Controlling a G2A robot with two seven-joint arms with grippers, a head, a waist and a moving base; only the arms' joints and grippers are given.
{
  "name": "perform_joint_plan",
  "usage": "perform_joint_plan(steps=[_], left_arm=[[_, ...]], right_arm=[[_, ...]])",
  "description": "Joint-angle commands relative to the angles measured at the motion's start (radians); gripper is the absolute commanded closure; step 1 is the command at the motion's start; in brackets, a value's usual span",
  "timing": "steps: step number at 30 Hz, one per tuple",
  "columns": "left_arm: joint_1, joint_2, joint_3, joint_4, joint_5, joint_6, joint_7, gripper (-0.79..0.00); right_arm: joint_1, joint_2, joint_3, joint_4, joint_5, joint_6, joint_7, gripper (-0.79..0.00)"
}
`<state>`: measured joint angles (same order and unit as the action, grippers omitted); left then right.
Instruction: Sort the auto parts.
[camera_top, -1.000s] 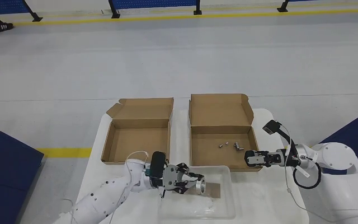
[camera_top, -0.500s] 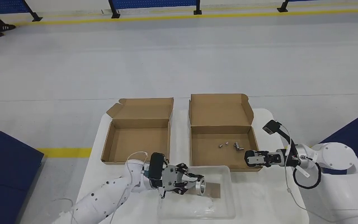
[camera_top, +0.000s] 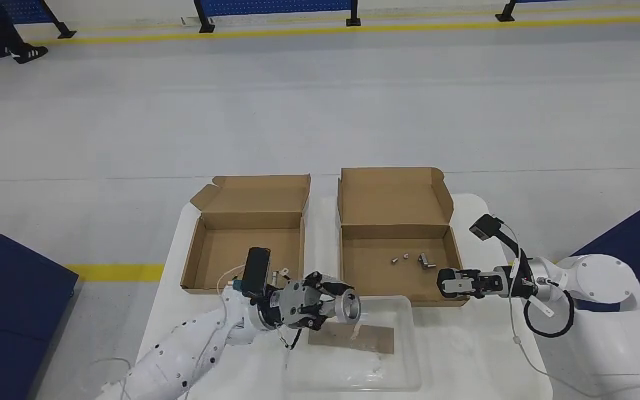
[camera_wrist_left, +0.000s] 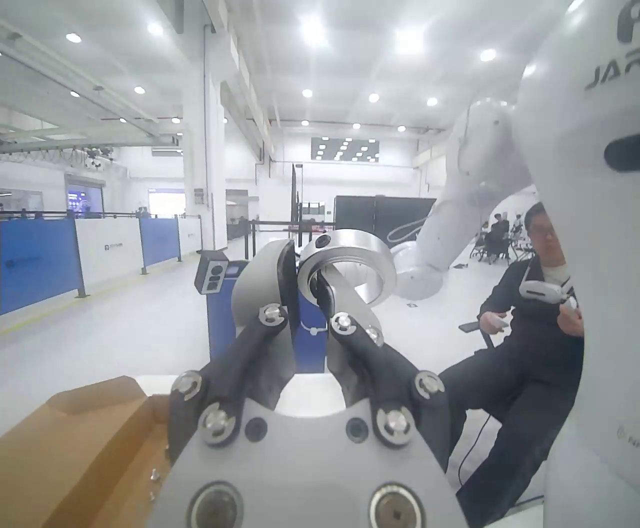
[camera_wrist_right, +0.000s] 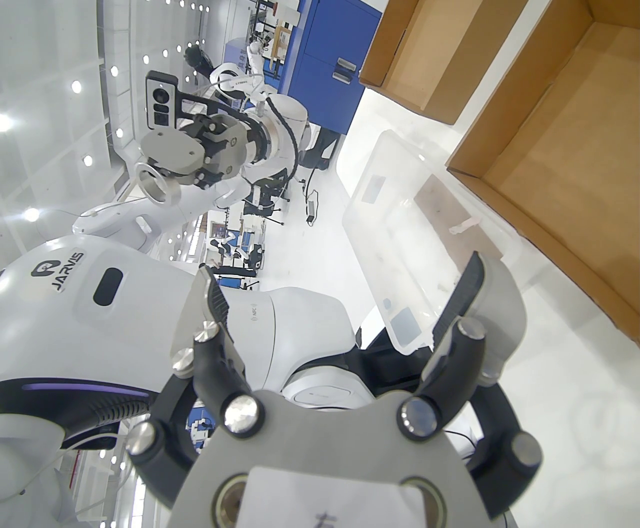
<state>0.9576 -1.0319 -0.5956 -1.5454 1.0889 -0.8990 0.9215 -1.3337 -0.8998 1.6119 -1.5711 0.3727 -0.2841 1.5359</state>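
Observation:
My left gripper (camera_top: 335, 306) hangs above the clear bin's (camera_top: 400, 340) far edge, close to the left cardboard box (camera_top: 230, 255). It is shut on a silver metal ring (camera_top: 347, 305), with one finger inside the ring (camera_wrist_left: 350, 250) and one outside. The ring (camera_wrist_right: 157, 184) is lifted off any surface. My right gripper (camera_top: 445, 285) stands open with nothing between its fingers, at the right box's (camera_top: 370, 260) near-right corner, high over the table. A few small metal parts (camera_top: 410, 258) lie in the right box.
The white table (camera_top: 470, 350) carries both open boxes side by side at the back, with the clear bin in front. A small pale part (camera_wrist_right: 462, 227) lies in the bin. The left box is empty.
My left gripper has risen higher above the bin with the ring, turning its wrist. The right arm has kept still.

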Motion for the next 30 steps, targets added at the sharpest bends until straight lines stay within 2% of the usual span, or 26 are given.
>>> perform_joint_plan(steps=[1,7,17,30], left_arm=[[0.011,0.001,-0.013,-0.016,-0.043,-0.004,-0.004,0.0],[0.051,-0.006,-0.052,-0.061,-0.105,-0.014,-0.014,0.0],[0.116,-0.026,-0.136,-0.135,-0.092,-0.022,-0.021,0.0],[0.118,-0.027,-0.139,-0.135,-0.092,-0.023,-0.022,0.0]], right_arm=[[0.0,0.0,0.0,0.0,0.0,0.0,0.0,-0.785],[0.0,0.0,0.0,0.0,0.0,0.0,0.0,-0.785],[0.0,0.0,0.0,0.0,0.0,0.0,0.0,-0.785],[0.0,0.0,0.0,0.0,0.0,0.0,0.0,-0.785]])
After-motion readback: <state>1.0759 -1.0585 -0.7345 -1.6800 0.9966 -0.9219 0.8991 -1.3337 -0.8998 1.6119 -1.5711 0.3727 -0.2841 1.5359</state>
